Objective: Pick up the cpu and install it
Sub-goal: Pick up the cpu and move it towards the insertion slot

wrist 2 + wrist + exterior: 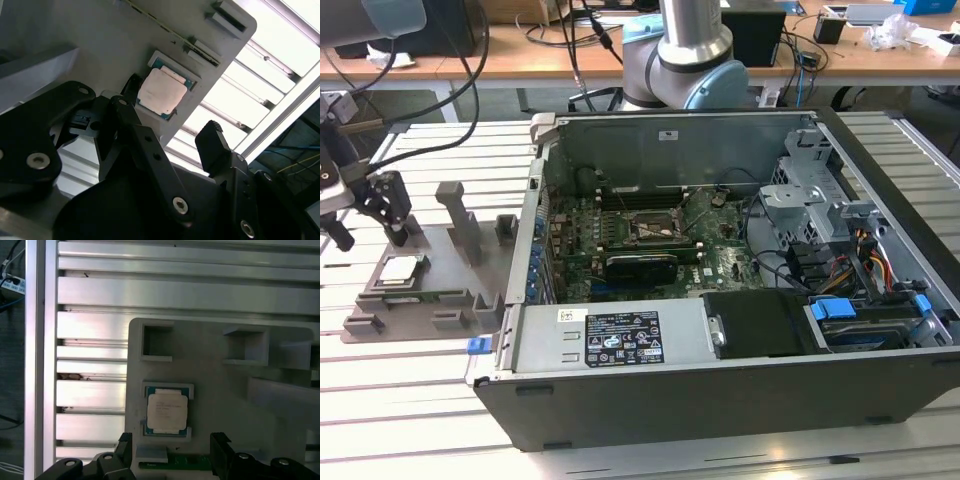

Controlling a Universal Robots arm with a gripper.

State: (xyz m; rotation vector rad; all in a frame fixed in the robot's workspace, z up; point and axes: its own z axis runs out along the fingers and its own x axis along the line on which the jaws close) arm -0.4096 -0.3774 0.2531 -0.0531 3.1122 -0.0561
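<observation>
Hovering near the cpu (167, 412), claw (172, 450) spread, empty; cpu seated in tray (220, 405).

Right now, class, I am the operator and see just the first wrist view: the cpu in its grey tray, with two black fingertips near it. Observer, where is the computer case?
Observer: In the exterior view the computer case lies open on the table, to the exterior view's right of the tray.
Operator: Where is the socket?
Observer: The socket frame sits mid-board, facing up, with no lid over the case.
Operator: And the gripper?
Observer: The gripper hangs open at the tray's edge on the exterior view's left, apart from the cpu, holding nothing.
</observation>
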